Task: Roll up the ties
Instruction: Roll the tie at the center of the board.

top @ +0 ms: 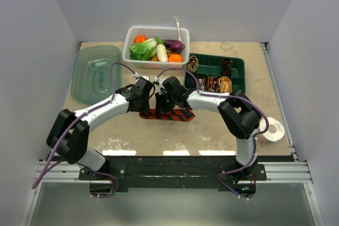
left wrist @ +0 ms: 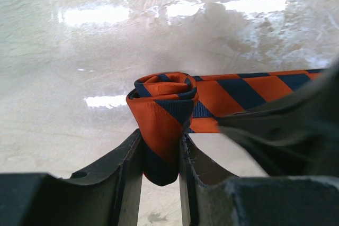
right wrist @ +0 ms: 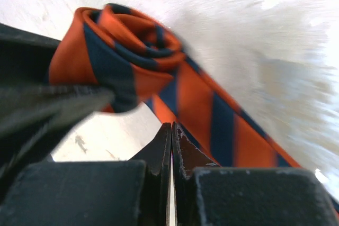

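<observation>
Pale stone-patterned table (top: 212,130) fills the floor of a white-walled booth, and the two arms meet over its middle.

The left gripper (left wrist: 160,142) is clamped on the striped tie (left wrist: 169,104). Its two fingers pinch the rolled end of the orange and dark-striped fabric from either side, and the coil stands up just above the fingertips. The unrolled length runs flat along the table away to that gripper's right.

The right gripper (right wrist: 170,130) is closed, with its fingers pressed flat against each other. It sits just beside the same roll, with the flat strip passing close by its tips. I cannot tell whether it touches the fabric.

Beyond both grippers stands a white lattice basket (top: 130,51). It holds a leafy green vegetable (top: 143,50), a white radish (top: 162,53), a purple aubergine (top: 175,45) and two orange fruits (top: 140,39).

Beyond the right gripper and off to its right lies a green compartment tray (top: 238,72). Coiled ties (top: 225,84) in brown and tan sit in its near row of cells. One more coil lies in the far-left cell and another in a far-right cell.

To the left of the left gripper rests a translucent green tub (top: 98,75). What it holds cannot be made out.

A white tape roll (top: 274,129) lies well off to the right, near the right arm's elbow.
</observation>
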Tool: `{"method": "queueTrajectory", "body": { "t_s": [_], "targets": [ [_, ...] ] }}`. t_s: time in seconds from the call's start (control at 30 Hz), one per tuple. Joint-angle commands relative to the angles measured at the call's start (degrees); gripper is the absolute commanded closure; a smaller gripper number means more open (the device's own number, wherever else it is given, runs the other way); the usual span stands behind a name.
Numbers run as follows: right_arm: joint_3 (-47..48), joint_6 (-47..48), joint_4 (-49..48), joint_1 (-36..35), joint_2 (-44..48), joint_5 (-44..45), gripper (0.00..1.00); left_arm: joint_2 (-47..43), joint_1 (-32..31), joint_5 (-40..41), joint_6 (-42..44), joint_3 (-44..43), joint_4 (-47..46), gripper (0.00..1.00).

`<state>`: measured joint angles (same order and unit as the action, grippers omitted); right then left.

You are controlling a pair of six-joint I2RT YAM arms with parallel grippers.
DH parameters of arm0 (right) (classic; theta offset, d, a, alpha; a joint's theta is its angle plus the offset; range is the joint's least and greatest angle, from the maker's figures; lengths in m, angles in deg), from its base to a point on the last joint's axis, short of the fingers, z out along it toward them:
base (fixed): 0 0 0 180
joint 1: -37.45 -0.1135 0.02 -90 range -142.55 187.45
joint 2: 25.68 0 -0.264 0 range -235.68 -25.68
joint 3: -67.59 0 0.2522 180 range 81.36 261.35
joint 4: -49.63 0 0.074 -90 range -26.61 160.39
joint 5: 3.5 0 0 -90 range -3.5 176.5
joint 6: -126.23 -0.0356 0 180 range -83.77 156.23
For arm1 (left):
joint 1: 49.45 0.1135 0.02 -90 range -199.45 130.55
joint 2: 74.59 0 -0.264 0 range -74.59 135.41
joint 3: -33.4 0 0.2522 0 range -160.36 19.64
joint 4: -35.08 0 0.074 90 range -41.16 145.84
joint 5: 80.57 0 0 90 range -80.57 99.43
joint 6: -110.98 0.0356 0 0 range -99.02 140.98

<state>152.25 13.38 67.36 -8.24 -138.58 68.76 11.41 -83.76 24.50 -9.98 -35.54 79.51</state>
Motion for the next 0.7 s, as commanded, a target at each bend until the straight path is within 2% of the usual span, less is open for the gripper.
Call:
{"method": "queueTrajectory", "body": {
  "t_s": [0.0, 0.33, 0.47, 0.67],
  "targets": [
    [-0.75, 1.93, 0.07, 3.41, 5.58, 0.15, 1.0, 1.28, -0.76, 6.53, -0.15, -3.62, 5.53, 0.8],
    [-2.51, 3.34, 1.39, 7.37, 7.61, 2.0, 1.0, 6.98, -4.19, 15.77, -2.95, -8.71, 15.1, 0.8],
    [-2.95, 3.69, 1.83, 8.25, 7.78, 2.27, 1.0, 10.33, -7.61, 19.46, -5.42, -10.91, 18.1, 0.8],
    [-3.22, 4.04, 2.01, 8.95, 7.52, 2.18, 1.0, 13.85, -10.6, 19.74, -6.13, -12.94, 18.19, 0.77]
  ]
}}
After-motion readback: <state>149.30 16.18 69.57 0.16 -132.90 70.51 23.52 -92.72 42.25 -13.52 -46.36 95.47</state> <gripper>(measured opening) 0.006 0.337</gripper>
